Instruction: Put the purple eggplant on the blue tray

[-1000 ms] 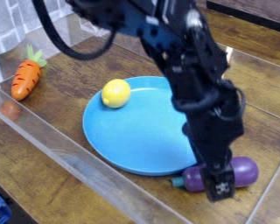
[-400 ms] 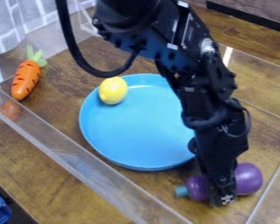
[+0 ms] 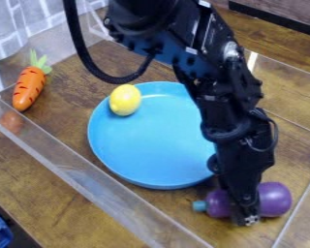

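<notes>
The purple eggplant (image 3: 274, 199) lies on the wooden table just off the lower right rim of the blue tray (image 3: 139, 145), its teal stem pointing left. My gripper (image 3: 240, 206) points steeply down onto the eggplant's middle, with dark fingers straddling it and hiding part of it. How far the fingers have closed on it does not show. The eggplant rests on the table, outside the tray.
A yellow lemon (image 3: 125, 100) sits on the tray's far left part. An orange carrot (image 3: 31, 85) with a green top lies at the left by a tiled wall. A clear barrier edge (image 3: 80, 174) runs diagonally along the front left.
The arm's upper links have moved slightly lower, while the gripper stays down at the eggplant. The eggplant has barely moved.
</notes>
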`<state>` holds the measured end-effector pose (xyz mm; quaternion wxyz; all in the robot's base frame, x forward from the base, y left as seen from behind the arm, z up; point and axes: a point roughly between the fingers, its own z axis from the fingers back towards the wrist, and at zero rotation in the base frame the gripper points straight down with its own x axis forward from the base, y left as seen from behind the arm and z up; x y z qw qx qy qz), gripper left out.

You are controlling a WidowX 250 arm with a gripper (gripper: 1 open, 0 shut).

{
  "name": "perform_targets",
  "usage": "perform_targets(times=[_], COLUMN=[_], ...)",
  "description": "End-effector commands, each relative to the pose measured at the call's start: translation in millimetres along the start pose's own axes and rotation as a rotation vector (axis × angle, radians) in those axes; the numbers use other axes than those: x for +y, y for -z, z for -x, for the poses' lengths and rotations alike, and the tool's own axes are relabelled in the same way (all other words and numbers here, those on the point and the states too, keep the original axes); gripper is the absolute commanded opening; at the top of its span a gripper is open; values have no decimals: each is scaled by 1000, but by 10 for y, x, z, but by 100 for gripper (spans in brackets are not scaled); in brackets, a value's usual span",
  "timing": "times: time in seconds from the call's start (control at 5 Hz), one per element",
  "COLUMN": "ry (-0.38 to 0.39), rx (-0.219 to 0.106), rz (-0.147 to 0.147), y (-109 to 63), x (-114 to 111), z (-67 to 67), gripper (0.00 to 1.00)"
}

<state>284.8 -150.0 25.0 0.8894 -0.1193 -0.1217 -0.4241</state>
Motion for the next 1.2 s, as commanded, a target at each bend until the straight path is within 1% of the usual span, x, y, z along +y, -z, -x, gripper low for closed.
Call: perform_targets(times=[0.0,0.4,0.8,1.0], ry=[8,-11,-46,-36], rx=[-53,-62,-93,-99], rz=[-35,-62,-136,-125], y=[-252,-477,-905,-803], x=[14,68,334,250], z=[-93,-90,-79,-68], gripper=[0,0,0,100])
